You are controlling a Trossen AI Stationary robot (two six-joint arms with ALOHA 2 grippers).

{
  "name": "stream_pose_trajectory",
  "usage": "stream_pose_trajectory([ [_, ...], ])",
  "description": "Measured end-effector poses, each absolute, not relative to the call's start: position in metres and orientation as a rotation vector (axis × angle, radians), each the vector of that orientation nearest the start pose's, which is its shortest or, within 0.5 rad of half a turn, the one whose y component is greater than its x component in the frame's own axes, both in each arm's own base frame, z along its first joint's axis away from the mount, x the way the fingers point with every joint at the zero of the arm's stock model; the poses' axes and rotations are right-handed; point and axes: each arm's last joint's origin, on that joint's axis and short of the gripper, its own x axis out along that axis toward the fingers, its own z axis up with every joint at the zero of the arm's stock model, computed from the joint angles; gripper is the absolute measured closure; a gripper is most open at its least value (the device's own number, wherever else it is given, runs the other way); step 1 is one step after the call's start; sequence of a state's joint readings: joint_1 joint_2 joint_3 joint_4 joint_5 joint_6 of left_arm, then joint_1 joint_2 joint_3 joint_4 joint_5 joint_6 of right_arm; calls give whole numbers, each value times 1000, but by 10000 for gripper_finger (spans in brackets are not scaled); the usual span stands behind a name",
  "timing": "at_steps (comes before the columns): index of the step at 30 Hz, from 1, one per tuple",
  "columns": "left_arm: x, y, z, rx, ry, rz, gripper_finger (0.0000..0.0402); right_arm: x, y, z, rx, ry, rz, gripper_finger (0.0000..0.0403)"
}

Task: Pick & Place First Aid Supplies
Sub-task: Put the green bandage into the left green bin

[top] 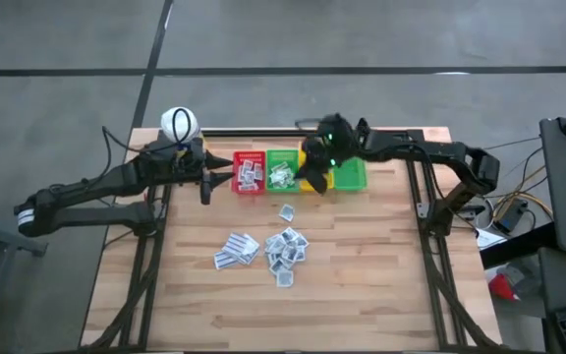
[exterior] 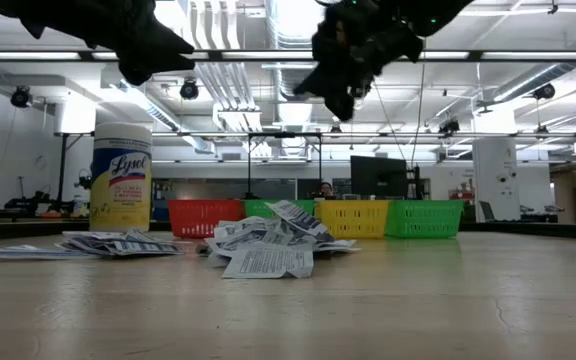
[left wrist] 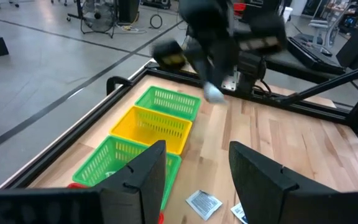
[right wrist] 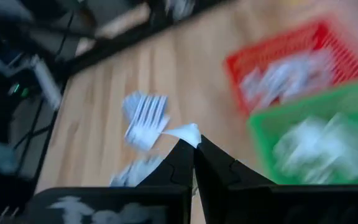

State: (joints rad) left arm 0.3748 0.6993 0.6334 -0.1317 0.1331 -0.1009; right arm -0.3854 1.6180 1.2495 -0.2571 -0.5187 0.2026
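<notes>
The right gripper (top: 314,169) hangs above the row of bins at the far side of the table, over the yellow bin (top: 314,177) and next to the green bin with packets (top: 282,171). Its fingers (right wrist: 182,163) are pressed together, and a small white sachet (right wrist: 185,132) is pinched at their tips. In the low view this gripper is high in the air, well above the bins.

The left gripper (top: 207,184) waits near the red bin (top: 250,172), on its outer side, just beside the Lysol wipes canister (top: 179,124). Its fingers (left wrist: 135,180) stand apart and hold nothing.

The red bin already contains several white packets with print. The second green bin (top: 351,175) stands at the right end of the row.

The other first aid supplies (top: 285,248) lie in a loose pile on the wooden table (top: 362,265), nearer to the front than the bins. A striped packet (top: 236,249) lies at the left of the pile, and one single sachet (top: 287,211) lies between the pile and the bins.
</notes>
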Motion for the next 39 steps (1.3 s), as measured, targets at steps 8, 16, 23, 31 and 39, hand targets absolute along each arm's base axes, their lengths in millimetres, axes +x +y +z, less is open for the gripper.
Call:
stream_pose_trajectory([
  [8, 152, 56, 298, -147, 182, 250, 227, 372, -152, 290, 364, 535, -91, 394],
  [16, 152, 56, 298, -144, 183, 250, 227, 401, -170, 240, 378, 797, -168, 394],
  [23, 152, 56, 298, -144, 182, 250, 227, 419, -181, 198, 404, 976, -176, 394],
  [31, 152, 56, 298, -143, 180, 250, 227, 436, -190, 191, 356, 1104, -172, 394],
  [39, 152, 56, 298, -142, 179, 250, 227, 448, -197, 179, 300, 1216, -133, 394],
])
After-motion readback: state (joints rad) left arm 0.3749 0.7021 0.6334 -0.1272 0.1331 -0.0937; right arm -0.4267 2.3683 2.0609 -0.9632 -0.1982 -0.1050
